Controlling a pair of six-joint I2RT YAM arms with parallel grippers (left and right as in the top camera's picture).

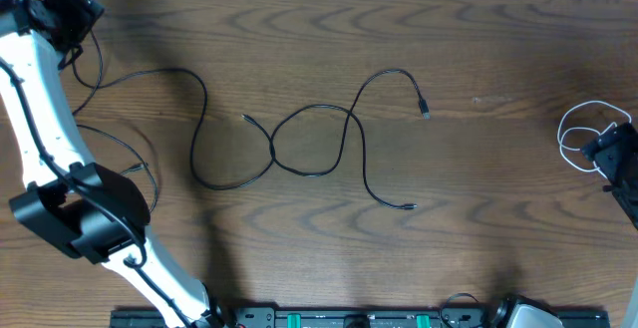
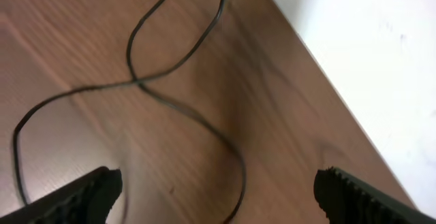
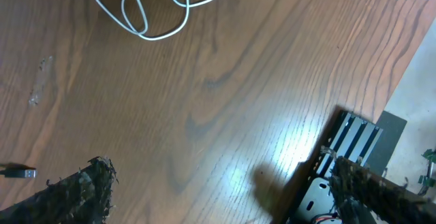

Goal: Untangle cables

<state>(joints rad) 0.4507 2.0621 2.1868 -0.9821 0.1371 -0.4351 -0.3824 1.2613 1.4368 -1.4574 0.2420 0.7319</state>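
Long black cables (image 1: 299, 144) lie looped and crossed over one another at the table's middle, with plug ends at the right (image 1: 424, 109) and lower right (image 1: 409, 206). One black strand runs left toward my left gripper (image 1: 72, 17) at the far left corner. In the left wrist view that gripper (image 2: 218, 183) is open well above the wood, and a black cable (image 2: 235, 163) lies on the table between its fingers, untouched. A short white cable (image 1: 586, 134) is coiled at the right, beside my open, empty right gripper (image 1: 610, 154). It also shows in the right wrist view (image 3: 157, 9), well ahead of the gripper (image 3: 221, 176).
The table's far edge with pale floor beyond (image 2: 354, 54) is close to the left gripper. A black metal rail (image 3: 340, 156) runs along the near edge by the right gripper. Another thin black cord (image 1: 130, 154) lies beside the white left arm (image 1: 45, 119).
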